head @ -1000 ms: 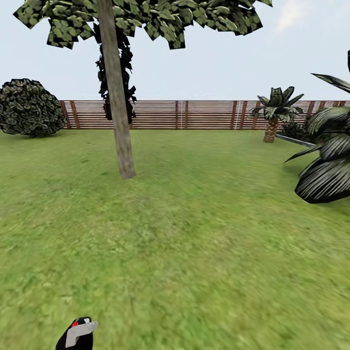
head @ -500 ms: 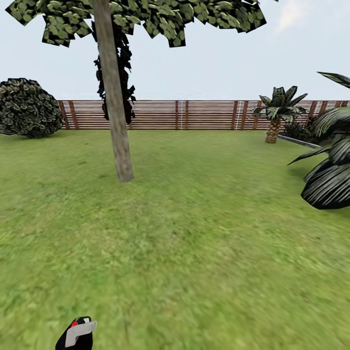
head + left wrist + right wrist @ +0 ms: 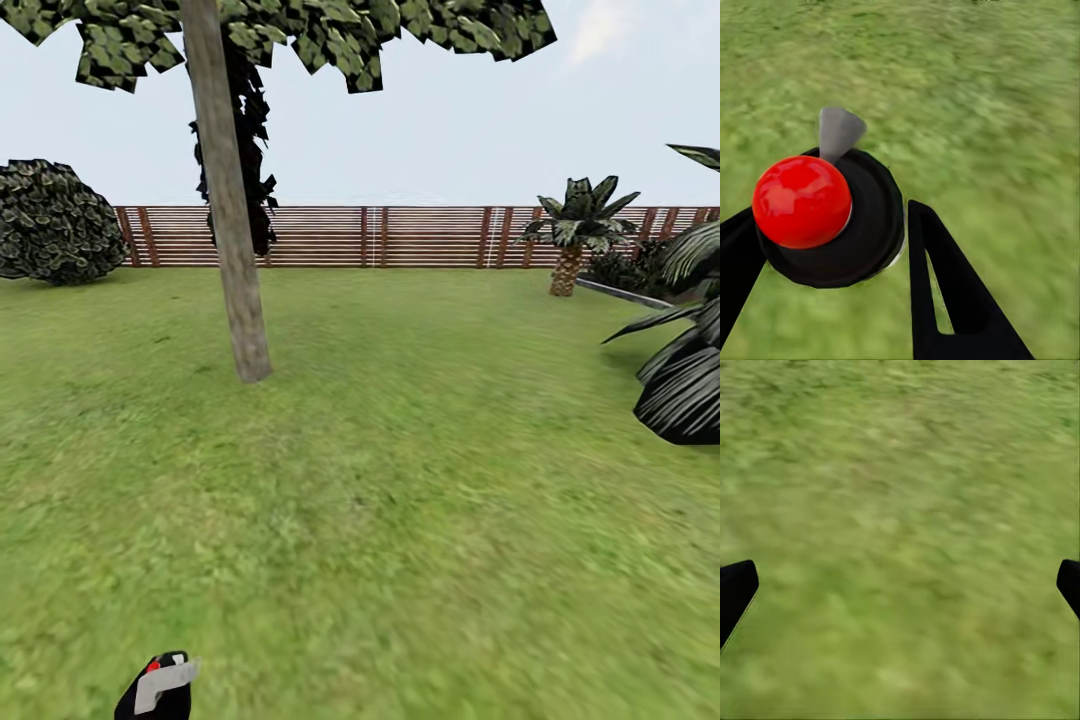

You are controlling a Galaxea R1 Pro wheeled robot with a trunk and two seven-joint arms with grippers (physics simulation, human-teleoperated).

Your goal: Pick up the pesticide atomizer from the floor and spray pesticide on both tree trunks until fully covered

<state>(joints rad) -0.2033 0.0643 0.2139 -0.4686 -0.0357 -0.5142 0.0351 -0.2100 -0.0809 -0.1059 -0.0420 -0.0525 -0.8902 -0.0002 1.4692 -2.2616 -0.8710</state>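
One atomizer (image 3: 825, 217) is held in the left claw (image 3: 832, 247): in the left wrist view its black body with a red ball on top and a grey nozzle is seen wedged between the two black fingers (image 3: 945, 300), which are closed against it. In the head view the same atomizer (image 3: 160, 685) is seen at the bottom edge, low and left of centre, above the lawn (image 3: 400, 520).

The pickup is judged done, and the approach to a tree is the step in hand. One trunk (image 3: 228, 230) is seen ahead and to the left, well apart from the atomizer, a beige-grey column rising from the grass into foliage at the top of the view. Whether specks of spray lie on it cannot be told from here. A closer stand is judged to be needed next, with the nozzle then raised and turned toward the trunk.

The left arm is judged to be carried low and close to the body, the claw pointing down and forward over grass. The right claw (image 3: 900, 585) is open: its two fingertips are seen far apart at opposite edges of the right wrist view, with only grass between them.

Beyond the trunk a slatted fence (image 3: 400, 236) is seen, with a round bush (image 3: 55, 222) at its left and a small palm (image 3: 575, 230) at its right.
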